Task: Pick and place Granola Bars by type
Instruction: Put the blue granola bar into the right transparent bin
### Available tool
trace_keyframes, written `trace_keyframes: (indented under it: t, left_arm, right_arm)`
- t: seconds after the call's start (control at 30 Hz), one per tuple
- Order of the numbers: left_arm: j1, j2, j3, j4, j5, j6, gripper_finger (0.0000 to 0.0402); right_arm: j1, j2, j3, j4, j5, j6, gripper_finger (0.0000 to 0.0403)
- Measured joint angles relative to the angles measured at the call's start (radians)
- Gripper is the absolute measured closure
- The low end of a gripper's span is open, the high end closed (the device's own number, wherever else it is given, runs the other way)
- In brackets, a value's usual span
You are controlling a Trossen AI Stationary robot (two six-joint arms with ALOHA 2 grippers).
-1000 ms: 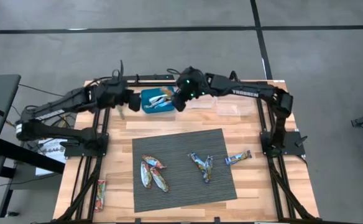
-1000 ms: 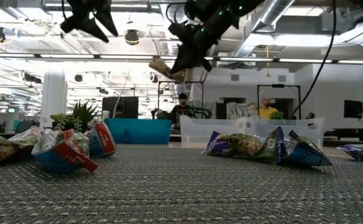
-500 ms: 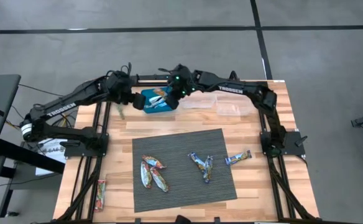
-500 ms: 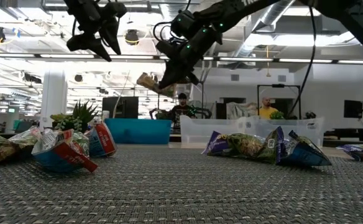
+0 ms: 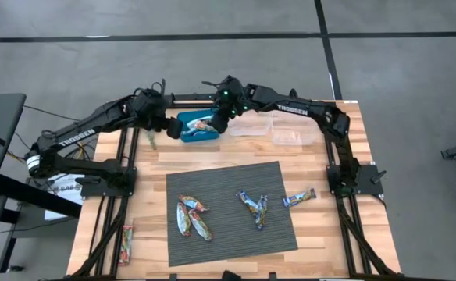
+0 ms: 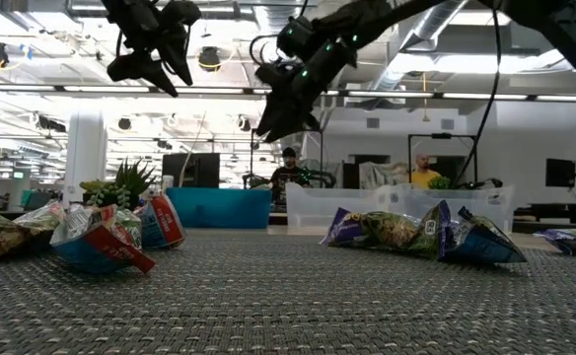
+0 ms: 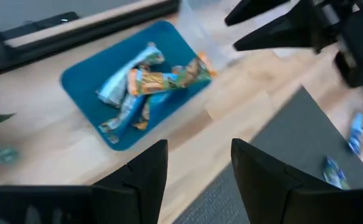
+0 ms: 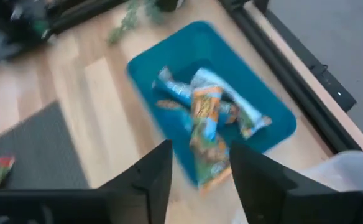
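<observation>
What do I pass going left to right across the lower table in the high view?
Lone bar off the mat → reddish bar cluster → blue bar pair → bar at the mat's right edge.

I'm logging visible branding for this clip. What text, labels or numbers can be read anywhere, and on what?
"TROSSEN" on the left arm.
"TROSSEN" on the right arm.
Print on the granola bar wrappers and on the bars in the blue tray: too small and blurred to read.
</observation>
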Motion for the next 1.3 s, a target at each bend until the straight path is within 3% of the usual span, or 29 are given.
trace_keyframes:
  t: [0.2,0.37,0.5,0.7,0.87,1.03,1.3]
  left_arm:
    - [-0.094,0.0,0.0,0.013,0.078,0.129,0.0233]
    - [-0.247,0.0,0.0,0.098,0.133,0.198,0.0233]
    - [-0.405,0.0,0.0,0.255,0.131,0.241,0.0233]
    - [-0.588,0.002,-0.008,0.339,-0.037,0.303,0.0233]
    - [-0.665,0.0,-0.126,0.496,-0.011,0.279,0.0233]
    - [-0.71,0.002,-0.265,0.636,-0.003,0.173,0.0233]
    - [-0.76,0.002,-0.361,0.763,-0.055,0.026,0.0233]
  right_arm:
    - [0.096,-0.103,-0.009,-0.191,0.007,-0.028,0.0239]
    - [0.213,-0.233,-0.153,-0.243,0.058,0.062,0.0244]
    - [0.314,-0.37,-0.368,-0.24,0.122,0.249,0.025]
    - [0.466,-0.58,-0.671,-0.218,0.214,0.706,0.0258]
    - [0.591,-0.667,-0.8,-0.275,0.212,0.899,0.0263]
    - [0.693,-0.666,-0.805,-0.439,0.211,0.884,0.0268]
    - [0.802,-0.665,-0.813,-0.468,0.208,0.609,0.027]
